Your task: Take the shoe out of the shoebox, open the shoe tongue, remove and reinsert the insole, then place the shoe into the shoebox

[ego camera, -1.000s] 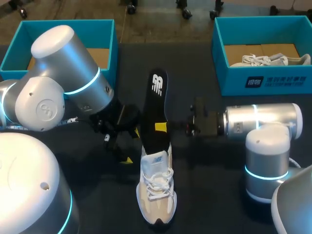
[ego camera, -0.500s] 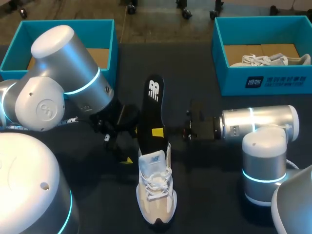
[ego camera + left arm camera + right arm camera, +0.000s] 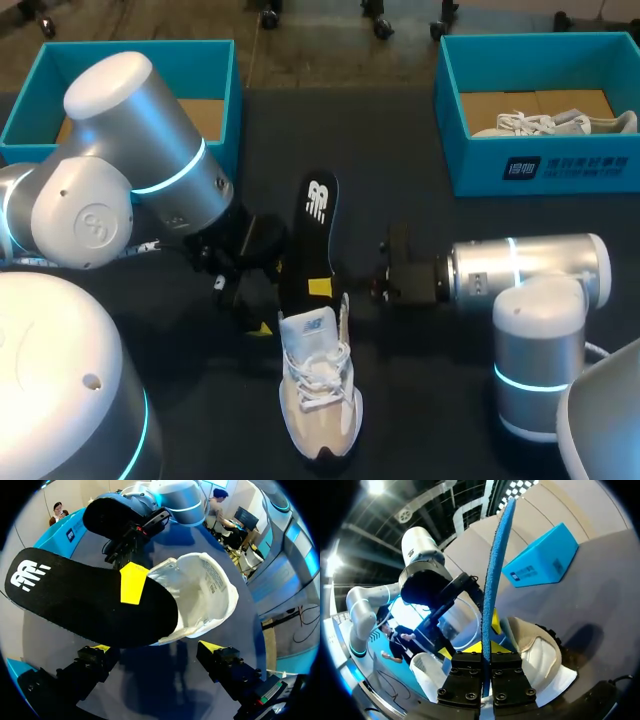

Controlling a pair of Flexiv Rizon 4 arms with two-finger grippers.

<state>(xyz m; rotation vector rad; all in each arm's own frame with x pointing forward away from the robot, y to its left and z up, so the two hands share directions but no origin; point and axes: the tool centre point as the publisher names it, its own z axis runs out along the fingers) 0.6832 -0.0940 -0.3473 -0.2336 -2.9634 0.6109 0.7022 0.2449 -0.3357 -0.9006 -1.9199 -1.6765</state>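
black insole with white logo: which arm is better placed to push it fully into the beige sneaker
Right, probably. The right gripper is shut on the black insole, whose toe end already sits inside the beige sneaker. The left gripper is open beside the heel.

At the table's (image 3: 400, 140) far right corner — a second teal box (image 3: 480, 170), a white shoe (image 3: 550, 123) inside it.

- We read the dark table (image 3: 400, 140) as evenly, moderately lit from overhead in the head view.
- We note broad, soft highlights on the left arm (image 3: 120, 110) shell.
- We find soft-edged shadows on the table under the shoe (image 3: 205, 592) and insole (image 3: 80, 600).
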